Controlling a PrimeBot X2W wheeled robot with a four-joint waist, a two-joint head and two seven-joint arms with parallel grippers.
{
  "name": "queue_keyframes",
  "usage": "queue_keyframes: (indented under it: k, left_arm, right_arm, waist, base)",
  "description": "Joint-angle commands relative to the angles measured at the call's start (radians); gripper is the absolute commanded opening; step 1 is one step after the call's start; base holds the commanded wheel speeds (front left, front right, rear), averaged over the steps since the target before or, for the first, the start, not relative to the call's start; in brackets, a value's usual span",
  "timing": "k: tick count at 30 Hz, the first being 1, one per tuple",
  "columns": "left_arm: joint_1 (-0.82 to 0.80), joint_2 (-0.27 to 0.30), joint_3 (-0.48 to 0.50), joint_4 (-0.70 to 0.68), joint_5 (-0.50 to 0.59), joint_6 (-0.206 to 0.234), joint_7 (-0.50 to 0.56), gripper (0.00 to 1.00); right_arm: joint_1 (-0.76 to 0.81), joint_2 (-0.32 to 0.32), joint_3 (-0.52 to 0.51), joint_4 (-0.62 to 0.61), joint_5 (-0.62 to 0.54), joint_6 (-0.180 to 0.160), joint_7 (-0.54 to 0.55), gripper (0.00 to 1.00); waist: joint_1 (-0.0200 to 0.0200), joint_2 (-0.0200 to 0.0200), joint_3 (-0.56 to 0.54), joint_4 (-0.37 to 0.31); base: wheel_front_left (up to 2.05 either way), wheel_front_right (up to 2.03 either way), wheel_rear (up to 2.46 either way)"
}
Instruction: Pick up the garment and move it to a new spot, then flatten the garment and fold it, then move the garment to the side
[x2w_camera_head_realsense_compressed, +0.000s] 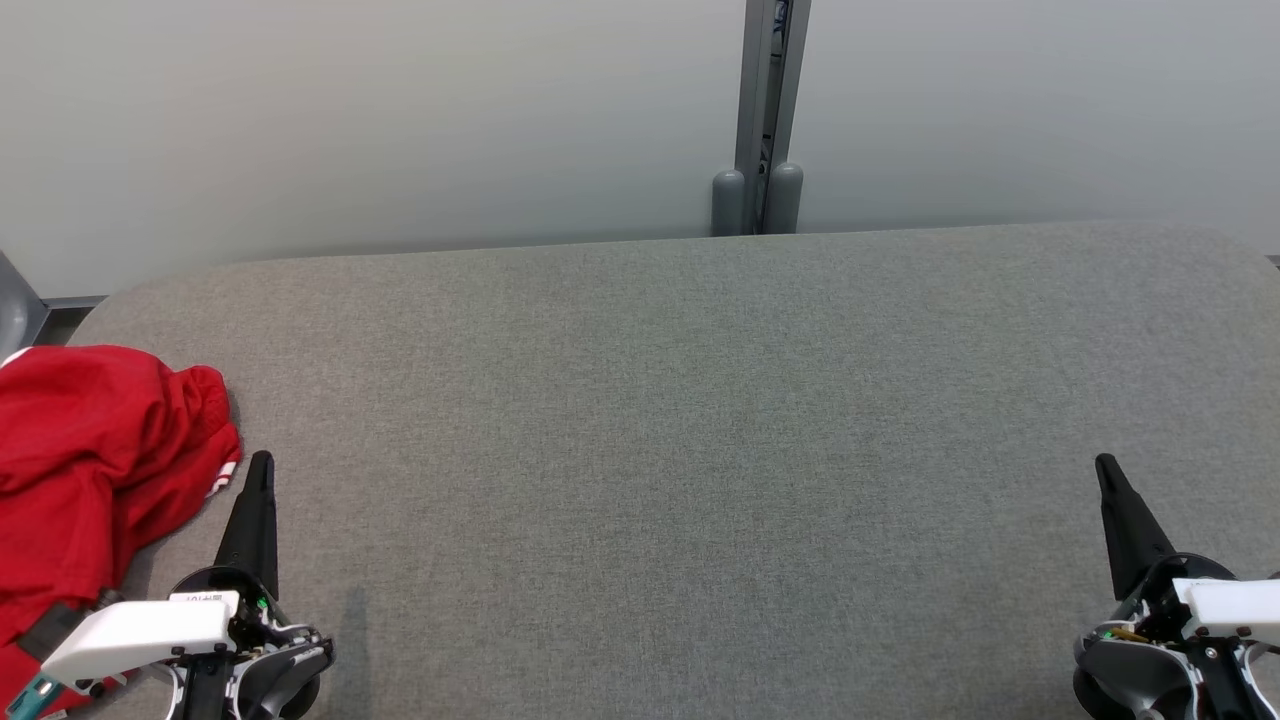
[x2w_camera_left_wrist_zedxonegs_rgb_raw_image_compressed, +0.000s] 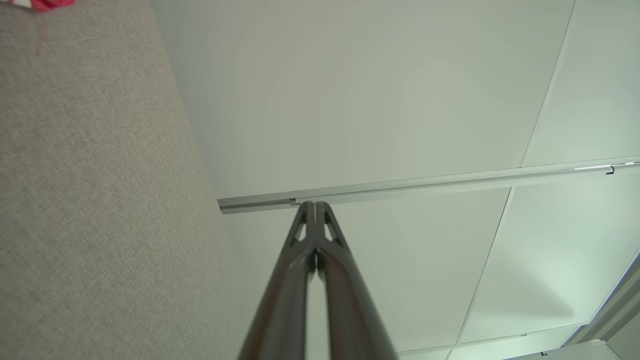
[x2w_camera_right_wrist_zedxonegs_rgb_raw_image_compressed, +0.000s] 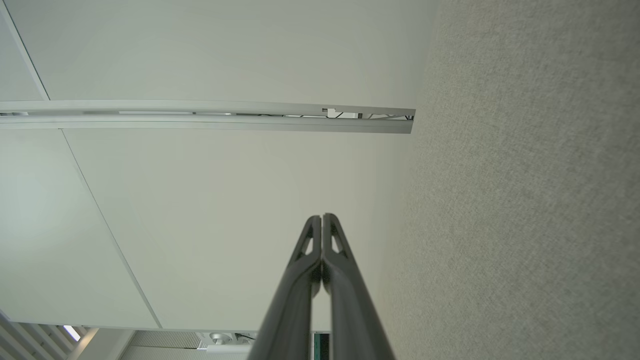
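The garment (x2w_camera_head_realsense_compressed: 95, 470) is red with a white-striped edge and lies crumpled at the left end of the grey fabric table (x2w_camera_head_realsense_compressed: 680, 430), running off the head view's left edge. A sliver of the garment (x2w_camera_left_wrist_zedxonegs_rgb_raw_image_compressed: 47, 4) shows in the left wrist view's top left corner. My left gripper (x2w_camera_head_realsense_compressed: 262, 462) is shut and empty, its tip just right of the garment's striped edge and apart from it. At the lower right my right gripper (x2w_camera_head_realsense_compressed: 1104, 465) is shut and empty, far from the garment. In the wrist views the left gripper (x2w_camera_left_wrist_zedxonegs_rgb_raw_image_compressed: 315, 204) and the right gripper (x2w_camera_right_wrist_zedxonegs_rgb_raw_image_compressed: 322, 216) have their fingers pressed together, pointing at the wall.
A pale wall panel (x2w_camera_head_realsense_compressed: 400, 120) rises behind the table's far edge, with a grey vertical post (x2w_camera_head_realsense_compressed: 765, 110) and two rounded feet at its base. The table's corners are rounded at far left and far right.
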Motion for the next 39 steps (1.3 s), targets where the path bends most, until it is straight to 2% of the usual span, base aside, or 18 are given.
queue_keyframes:
  k: [1, 12, 13, 27, 33, 39]
  left_arm:
    - [-0.017, 0.002, 0.002, 0.0, 0.001, -0.004, 0.0, 0.0]
    - [-0.017, 0.002, 0.002, 0.0, 0.001, -0.004, 0.0, 0.0]
    - [0.0, 0.0, 0.0, 0.0, 0.0, 0.0, 0.0, 1.0]
    - [-0.019, 0.003, -0.048, 0.003, 0.025, 0.001, -0.052, 1.0]
    - [-0.044, 0.023, -0.076, -0.013, 0.117, 0.001, -0.086, 1.0]
    - [-0.052, 0.023, -0.083, -0.039, 0.246, 0.001, -0.111, 1.0]
  right_arm:
    - [-0.011, -0.004, 0.0, 0.002, -0.003, 0.001, 0.0, 0.0]
    - [-0.011, -0.004, 0.0, 0.002, -0.003, 0.001, 0.0, 0.0]
    - [0.0, 0.0, 0.0, 0.0, 0.0, 0.0, 0.0, 1.0]
    - [-0.006, -0.002, 0.025, 0.01, -0.039, -0.001, -0.054, 1.0]
    - [-0.025, -0.015, 0.036, -0.004, -0.117, -0.001, -0.086, 1.0]
    - [-0.033, -0.023, 0.043, -0.034, -0.246, 0.0, -0.112, 1.0]
  waist:
    - [0.0, 0.0, 0.0, 0.0]
    - [0.0, 0.0, 0.0, 0.0]
    - [0.0001, 0.0, 0.0, 0.0]
    - [0.0, 0.0, 0.002, -0.001]
    - [0.0, 0.0, 0.003, -0.002]
    - [0.0, 0.0, 0.002, -0.003]
  base:
    - [0.0, 0.0, 0.0]
    - [0.0, 0.0, 0.0]
    - [0.0, 0.0, 0.0]
    - [0.0, 0.0, 0.0]
    - [0.0, 0.0, 0.0]
    - [0.0, 0.0, 0.0]
